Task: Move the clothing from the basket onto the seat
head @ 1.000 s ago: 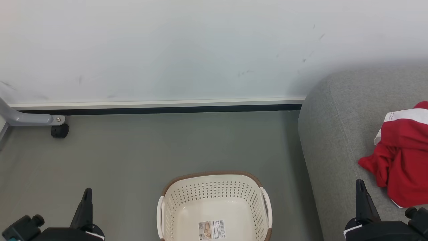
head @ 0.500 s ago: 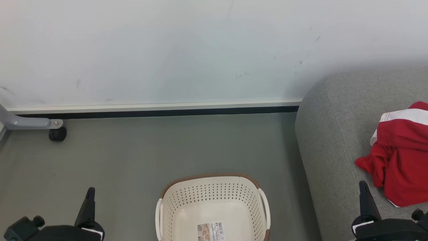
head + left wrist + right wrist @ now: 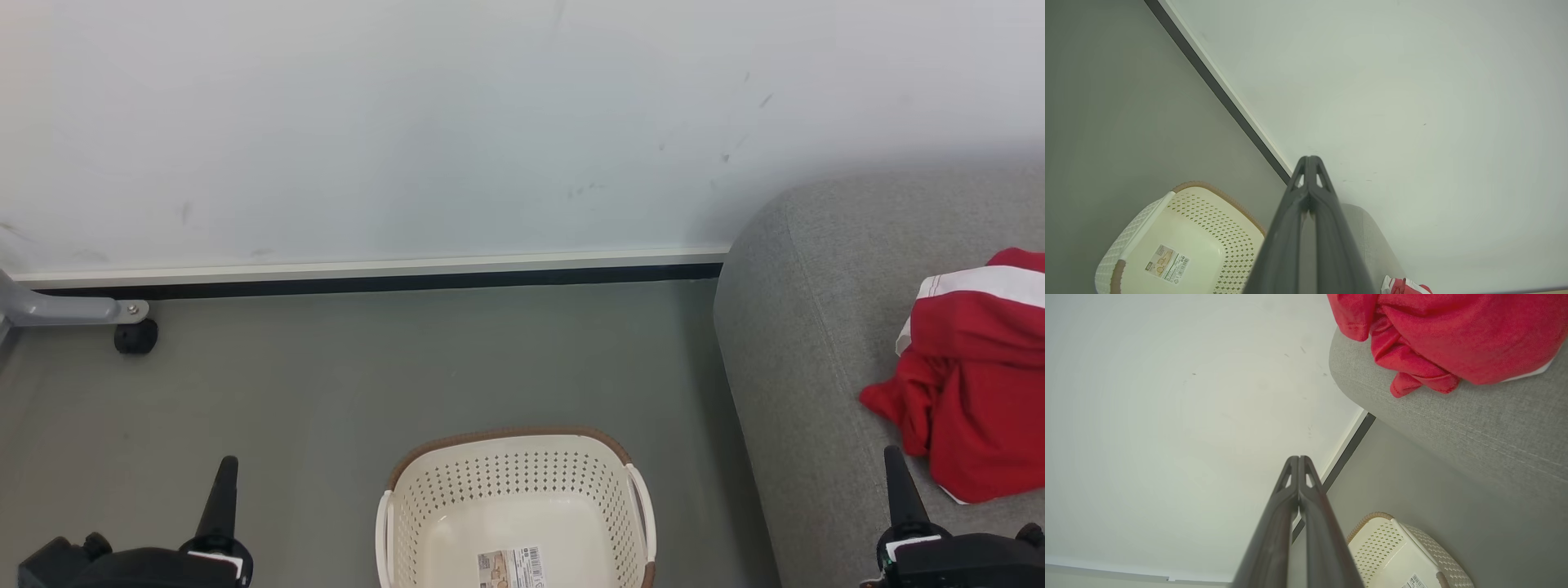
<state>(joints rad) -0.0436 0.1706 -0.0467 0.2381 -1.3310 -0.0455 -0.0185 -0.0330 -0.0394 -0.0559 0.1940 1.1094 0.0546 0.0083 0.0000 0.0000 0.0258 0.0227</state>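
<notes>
— What are we finding in the basket (image 3: pixel 513 478)?
— We are seeing its bare cream bottom, with a printed label (image 3: pixel 512 566) sticking flat to it. Its perforated sides and brown rim are standing upright on the grey floor (image 3: pixel 326 376).
— And where is the clothing (image 3: pixel 976 384) lying?
— We are spotting it to the right of the basket, well apart from it. It is bunching in a red heap with a white stripe on top of the seat (image 3: pixel 796 343), one fold trailing toward the basket's side.
— How are our grippers doing?
— Our left gripper (image 3: pixel 1309 160) is hovering to the left of the basket, its two fingers pressing flat against each other, tip to tip. Our right gripper (image 3: pixel 1298 458) is hovering to the right of the basket, near the clothing but apart from it, and its fingers are pressing together the same way.
— What are we noticing behind the basket?
— A pale wall (image 3: pixel 408 122) is running there above a dark baseboard (image 3: pixel 408 282), and a black caster (image 3: pixel 135 336) is sitting far to the basket's left.
</notes>
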